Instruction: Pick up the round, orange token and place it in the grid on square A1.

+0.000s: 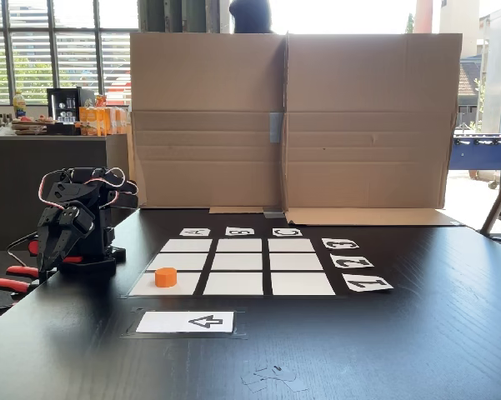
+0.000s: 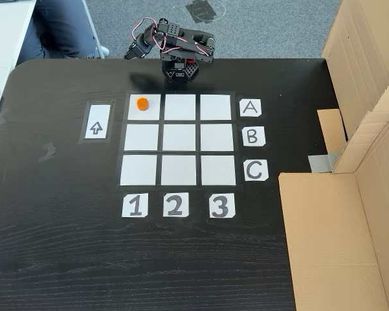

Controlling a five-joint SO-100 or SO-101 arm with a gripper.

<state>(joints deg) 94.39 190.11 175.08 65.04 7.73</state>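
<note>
The black two-finger gripper (image 1: 48, 250) hung folded at the left in a fixed view, holding nothing; it was fully shut. The small orange round plastic token (image 2: 142, 103) already sat on square A1 (image 2: 149, 111) of the white 3x3 paper grid (image 2: 179, 137), so the arm probably needed only to keep clear.

White cards on the tabletop (image 2: 65, 259) read A (image 2: 249, 107), B (image 2: 252, 137), C (image 2: 255, 170), farther from the pincer (image 2: 131, 53) letter by letter; 1 (image 2: 134, 205), 2 (image 2: 175, 205), 3 (image 2: 221, 206) lie farthest. An arrow card (image 2: 96, 122) points toward the pincer's side.
</note>
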